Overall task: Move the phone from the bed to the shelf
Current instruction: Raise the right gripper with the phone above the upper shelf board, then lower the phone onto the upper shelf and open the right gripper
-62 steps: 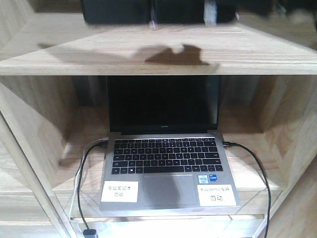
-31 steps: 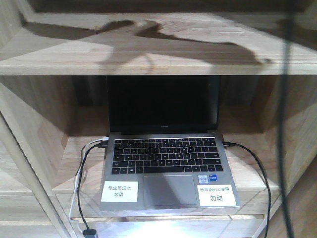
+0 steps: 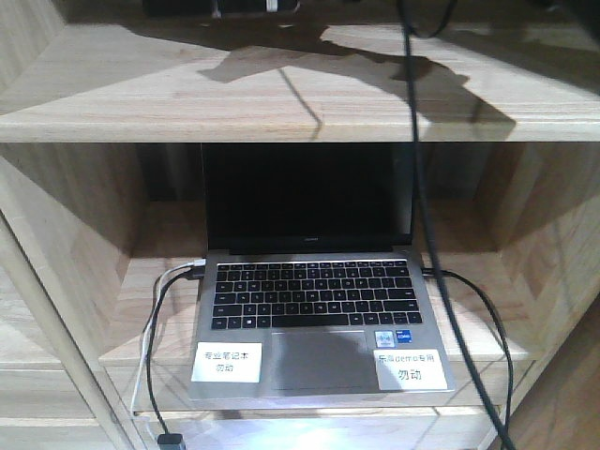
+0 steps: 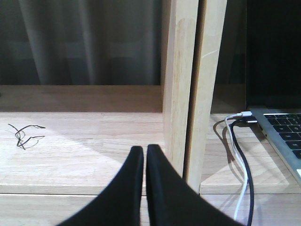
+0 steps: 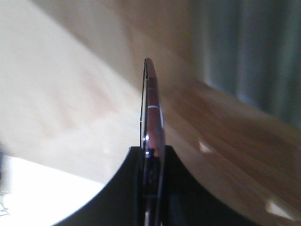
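Observation:
In the right wrist view my right gripper [image 5: 151, 153] is shut on the phone [image 5: 152, 101]. The phone is a thin glossy slab seen edge-on, standing upright between the black fingers over a pale wood board of the shelf [image 5: 70, 108]. My left gripper [image 4: 143, 149] is shut with nothing in it. It hovers low over a shelf board [image 4: 84, 146], just left of an upright divider [image 4: 181, 70]. The front view shows the shelf's top board [image 3: 281, 103] with an arm's shadow across it. The bed is out of view.
A grey laptop [image 3: 314, 309] stands open in the compartment under the top board, with cables [image 3: 155, 366] plugged in on both sides. A black arm cable [image 3: 417, 169] hangs in front of it. Dark arm hardware [image 3: 220, 7] shows at the top edge. A thin wire scrap [image 4: 23, 134] lies on the left board.
The hanging black cable has swung left, from the right edge to right of centre. The shadow on the top board has shifted, and dark hardware has appeared at the top edge.

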